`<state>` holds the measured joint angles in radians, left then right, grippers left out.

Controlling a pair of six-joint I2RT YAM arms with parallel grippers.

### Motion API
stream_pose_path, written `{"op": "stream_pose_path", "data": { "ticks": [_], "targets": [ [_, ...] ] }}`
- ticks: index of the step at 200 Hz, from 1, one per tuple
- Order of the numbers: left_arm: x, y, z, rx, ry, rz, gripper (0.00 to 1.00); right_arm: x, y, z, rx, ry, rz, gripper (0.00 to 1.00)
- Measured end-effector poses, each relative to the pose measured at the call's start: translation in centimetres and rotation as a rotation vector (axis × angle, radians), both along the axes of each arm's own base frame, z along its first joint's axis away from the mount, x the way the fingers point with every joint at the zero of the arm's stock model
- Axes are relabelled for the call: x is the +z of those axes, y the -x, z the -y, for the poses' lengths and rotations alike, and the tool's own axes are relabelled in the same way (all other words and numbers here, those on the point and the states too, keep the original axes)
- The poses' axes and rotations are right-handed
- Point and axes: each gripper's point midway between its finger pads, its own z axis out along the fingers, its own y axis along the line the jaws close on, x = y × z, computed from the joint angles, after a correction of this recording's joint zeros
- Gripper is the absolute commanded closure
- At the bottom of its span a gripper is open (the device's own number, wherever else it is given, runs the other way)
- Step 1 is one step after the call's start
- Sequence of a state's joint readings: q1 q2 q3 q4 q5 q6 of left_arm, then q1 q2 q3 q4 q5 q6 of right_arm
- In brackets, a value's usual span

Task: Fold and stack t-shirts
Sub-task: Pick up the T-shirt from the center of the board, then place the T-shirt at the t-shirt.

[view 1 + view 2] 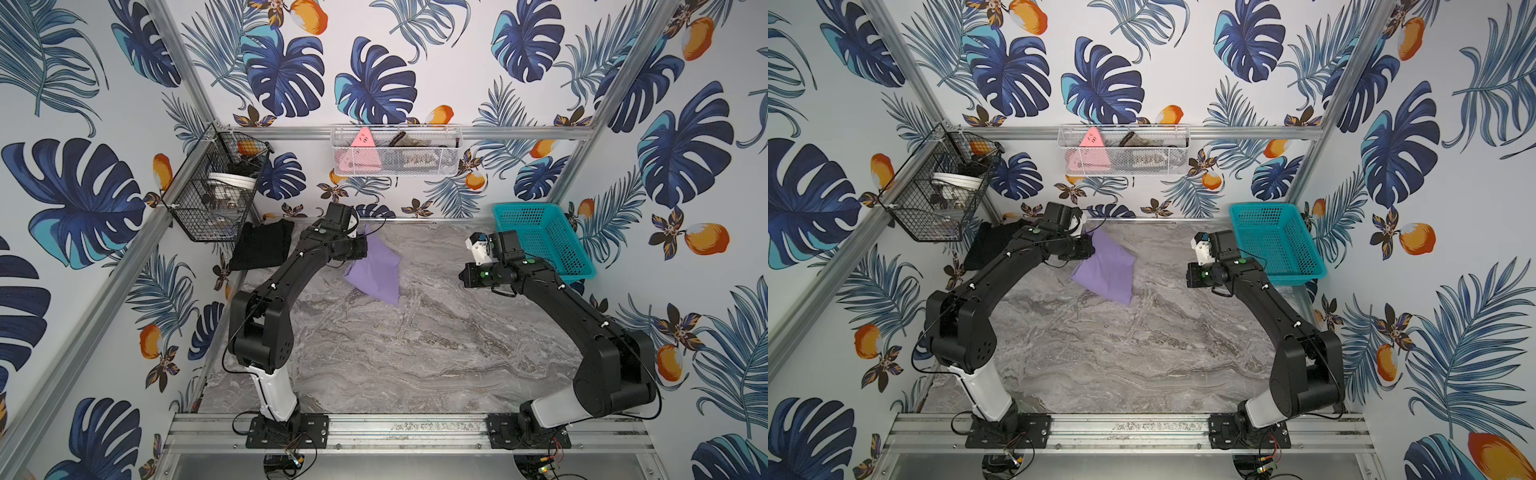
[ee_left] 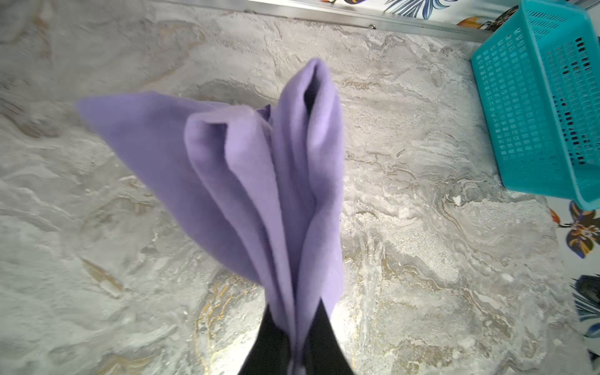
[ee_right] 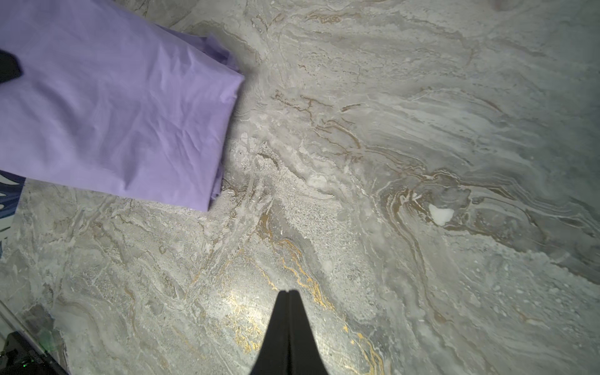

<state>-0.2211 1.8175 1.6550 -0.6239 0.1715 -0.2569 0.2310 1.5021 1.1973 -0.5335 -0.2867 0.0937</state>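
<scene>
Marble table point(image 1: 415, 353); left pincer point(image 2: 296, 328) pinches lavender shirt point(image 2: 227, 168) edge.

A teal basket point(image 1: 540, 232) is set at the far right of the table point(image 1: 395, 345). A white mesh basket point(image 1: 419, 166) holding a pink triangle point(image 1: 362, 139) is hung on the far wall point(image 1: 457, 62), a black wire basket point(image 1: 195, 216) at far left.

Walls point(image 1: 449, 62) papered with blue tropical leaves and orange fruit enclose a grey marble-patterned tabletop point(image 1: 395, 353). Aluminium rails point(image 1: 519, 132) frame the corners. A black wire basket point(image 1: 187, 216) hangs at the left, a white mesh basket point(image 1: 440, 166) on the back wall, and a teal plastic basket point(image 1: 540, 237) sits at the far right
</scene>
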Motion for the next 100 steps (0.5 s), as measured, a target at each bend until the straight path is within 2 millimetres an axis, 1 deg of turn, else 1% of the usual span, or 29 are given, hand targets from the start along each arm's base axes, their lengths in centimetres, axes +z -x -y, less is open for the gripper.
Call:
{"op": "stream_pose_path", "data": {
  "ticks": [24, 43, 57, 77, 100],
  "targets": [
    [1.9, -0.9, -1.5, -0.021, -0.113, 0.054, 1.00, 0.1, 0.1, 0.6, -0.029, -0.030, -0.012, 1.00],
    [2.1, -1.8, -3.7, -0.014, -0.214, 0.061, 1.00, 0.0, 0.2, 0.7, -0.038, -0.050, -0.019, 1.00],
    [1.9, -2.4, -6.2, 0.009, -0.284, 0.050, 1.00, 0.1, 0.3, 0.7, -0.043, -0.066, -0.021, 1.00],
    [1.7, -3.2, -10.3, 0.053, -0.386, 0.036, 1.00, 0.3, 0.3, 0.8, -0.060, -0.095, -0.022, 1.00],
    [1.7, -4.9, -15.0, 0.106, -0.480, 0.029, 1.00, 0.6, 0.5, 0.8, -0.062, -0.117, -0.022, 1.00]
  ]
}}
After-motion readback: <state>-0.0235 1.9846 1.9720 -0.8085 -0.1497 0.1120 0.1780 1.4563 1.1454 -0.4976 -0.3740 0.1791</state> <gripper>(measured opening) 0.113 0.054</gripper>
